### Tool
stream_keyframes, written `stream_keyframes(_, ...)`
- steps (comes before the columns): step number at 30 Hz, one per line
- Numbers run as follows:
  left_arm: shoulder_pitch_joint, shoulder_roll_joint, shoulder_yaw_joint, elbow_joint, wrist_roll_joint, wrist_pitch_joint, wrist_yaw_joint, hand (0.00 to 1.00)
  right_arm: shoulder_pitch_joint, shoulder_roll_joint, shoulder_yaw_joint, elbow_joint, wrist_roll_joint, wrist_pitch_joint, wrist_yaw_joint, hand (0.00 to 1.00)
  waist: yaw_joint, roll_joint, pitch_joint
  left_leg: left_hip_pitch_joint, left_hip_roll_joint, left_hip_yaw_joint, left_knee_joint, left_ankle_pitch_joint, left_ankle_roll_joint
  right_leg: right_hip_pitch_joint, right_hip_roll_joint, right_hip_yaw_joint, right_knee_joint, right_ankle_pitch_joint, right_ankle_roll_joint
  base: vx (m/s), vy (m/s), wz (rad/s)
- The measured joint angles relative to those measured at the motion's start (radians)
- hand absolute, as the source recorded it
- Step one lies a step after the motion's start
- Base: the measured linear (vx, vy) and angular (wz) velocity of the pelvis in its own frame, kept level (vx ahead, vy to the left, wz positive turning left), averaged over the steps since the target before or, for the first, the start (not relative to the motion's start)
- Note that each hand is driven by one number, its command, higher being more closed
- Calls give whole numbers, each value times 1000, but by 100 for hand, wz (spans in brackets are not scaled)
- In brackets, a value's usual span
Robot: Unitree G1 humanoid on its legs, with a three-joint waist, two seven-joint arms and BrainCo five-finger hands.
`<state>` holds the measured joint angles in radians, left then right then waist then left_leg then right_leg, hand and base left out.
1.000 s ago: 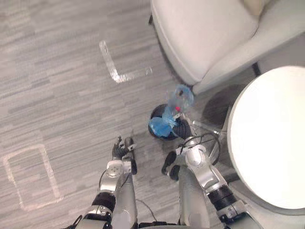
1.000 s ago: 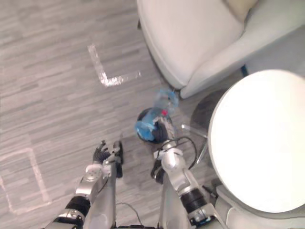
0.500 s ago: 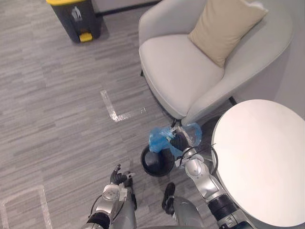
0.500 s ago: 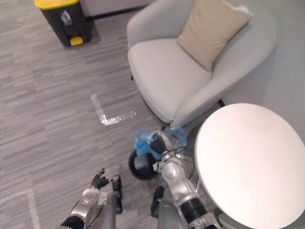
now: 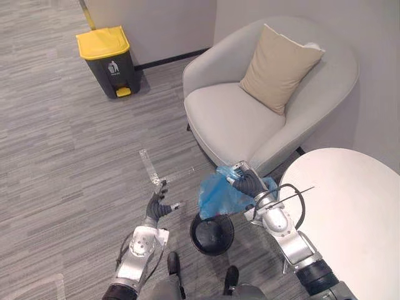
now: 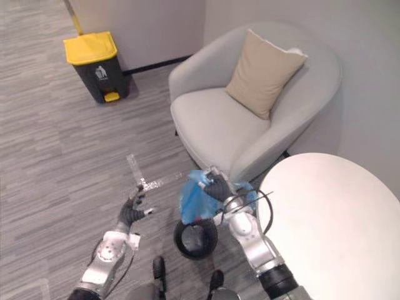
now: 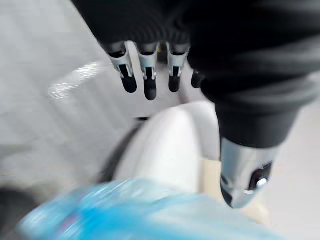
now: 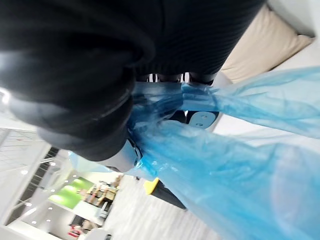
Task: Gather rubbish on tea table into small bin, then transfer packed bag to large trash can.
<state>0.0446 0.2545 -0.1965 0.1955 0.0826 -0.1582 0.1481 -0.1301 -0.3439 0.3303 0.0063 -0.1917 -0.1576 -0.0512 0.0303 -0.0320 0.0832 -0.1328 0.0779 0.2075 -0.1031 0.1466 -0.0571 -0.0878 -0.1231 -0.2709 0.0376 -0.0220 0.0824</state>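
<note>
The right hand (image 5: 242,183) has its fingers curled tight round the gathered neck of the blue bag (image 5: 215,197), a firm clutch. The bag is thin, see-through blue plastic, crumpled and bunched at the top, and it sags in loose folds below the fist. It hangs right above the small bin (image 5: 194,236), a round black tub on the floor at 12 o'clock; I cannot tell if the bag's bottom touches the rim. In the right wrist view the plastic streams out past the fingers in stretched folds. At 10 o'clock of the bin the left hand (image 5: 156,209) is raised, fingers (image 7: 150,75) straight and spread, holding nothing. The large trash can (image 5: 107,59), dark grey with a yellow lid, stands well apart at 11 o'clock by the wall. The white round desk (image 5: 350,212) sits at 3 o'clock.
</note>
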Motion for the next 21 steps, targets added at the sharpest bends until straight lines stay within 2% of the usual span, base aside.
stream_keyframes(6,0,39,-42,-34,94,-25,-20,0,-7,-71,18,-69,81,-16,35,100,-12,15,-24,19,3,-8,-1,0,0,21,7,11,-19,14,-5,2,2,-7)
stream_keyframes(12,-25,73,-83,-99,113,-34,-53,0,-9,-98,37,-89,146,-31,68,100,-25,21,-57,33,5,0,-7,0,-1,23,11,25,-24,19,-8,-45,14,-7)
stream_keyframes(21,-110,103,-189,-126,145,-52,-82,0,-78,-93,100,-119,213,-36,94,100,-32,24,-73,50,5,18,-7,3,-2,30,11,46,-36,35,-10,-14,15,-7)
